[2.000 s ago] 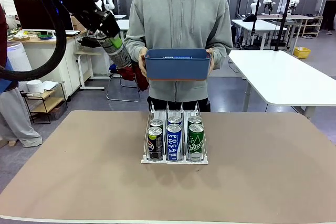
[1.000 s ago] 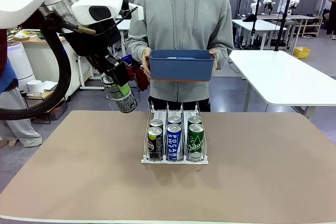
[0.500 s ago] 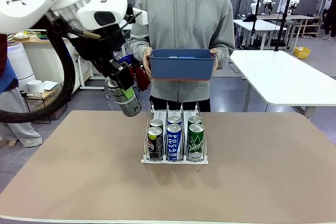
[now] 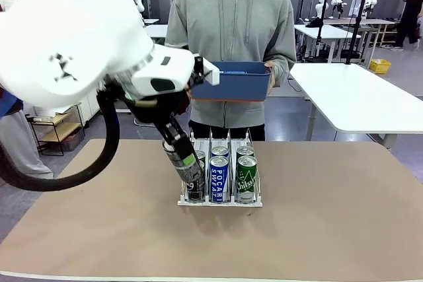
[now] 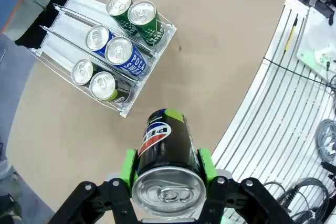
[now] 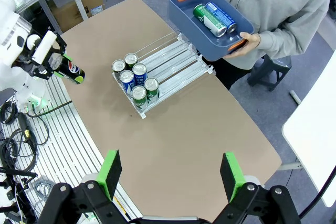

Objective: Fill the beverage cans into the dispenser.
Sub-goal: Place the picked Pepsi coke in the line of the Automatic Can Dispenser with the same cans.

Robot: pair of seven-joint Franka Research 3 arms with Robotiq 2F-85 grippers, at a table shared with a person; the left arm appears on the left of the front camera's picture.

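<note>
My left gripper (image 4: 176, 147) is shut on a dark grey-black can (image 4: 190, 171) with a red and blue logo. It holds the can tilted well above the table, still short of the dispenser (image 4: 219, 203) and off to its near left. In the left wrist view the can (image 5: 167, 148) sits between the green pads (image 5: 128, 165), and the dispenser (image 5: 59, 23) lies beyond with several cans: black, blue and green. My right gripper (image 6: 171, 174) is open high above the table, with the dispenser (image 6: 176, 59) far below it.
A person stands at the far side holding a blue bin (image 4: 231, 82) at chest height. In the right wrist view the bin (image 6: 185, 10) holds a green can (image 6: 206, 19) and a blue can (image 6: 220, 17). Bare brown tabletop surrounds the dispenser.
My left arm has swung down and to the right with the black can, from beside the person's bin toward the dispenser's left front. The bin has stayed put.
</note>
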